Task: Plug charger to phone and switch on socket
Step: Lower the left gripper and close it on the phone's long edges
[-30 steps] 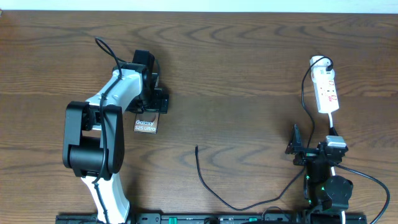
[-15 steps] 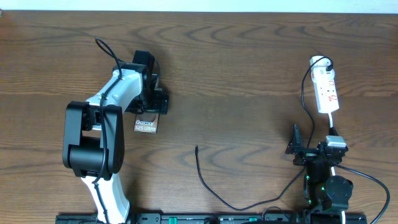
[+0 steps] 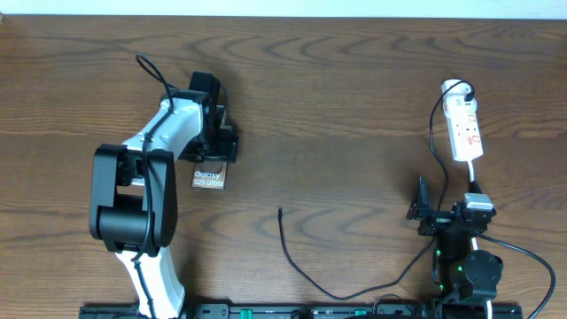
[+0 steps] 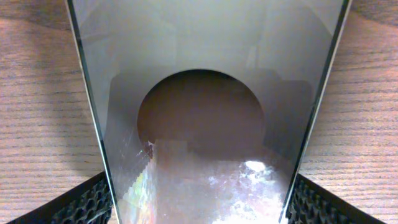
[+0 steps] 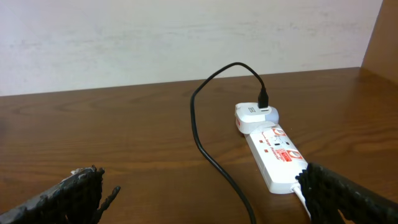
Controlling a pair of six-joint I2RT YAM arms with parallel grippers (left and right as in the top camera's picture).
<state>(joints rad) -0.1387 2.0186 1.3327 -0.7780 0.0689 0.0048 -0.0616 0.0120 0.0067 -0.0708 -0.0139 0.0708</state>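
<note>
The phone (image 3: 209,179) lies flat on the wooden table, "Galaxy S25 Ultra" text showing. My left gripper (image 3: 215,158) straddles its middle. In the left wrist view the phone (image 4: 199,124) fills the whole gap, and both black pads (image 4: 87,202) press against its side edges; the left gripper (image 4: 199,208) is closing on it. The charger (image 3: 301,270), a thin black cable, curls across the front of the table, its free tip (image 3: 280,211) lying loose. The socket (image 3: 465,131) is the white strip at the far right. My right gripper (image 3: 443,213) hovers open near the socket (image 5: 277,152), holding nothing.
A white adapter (image 5: 255,115) sits in the strip's far end with the black cable (image 5: 205,143) plugged into it. A white cord (image 3: 474,177) runs from the strip toward the right arm. A pale wall stands behind the table's far edge.
The left gripper's fingers have narrowed onto the phone's sides, and the phone has shifted very slightly. The right arm, cable and socket have stayed still.
</note>
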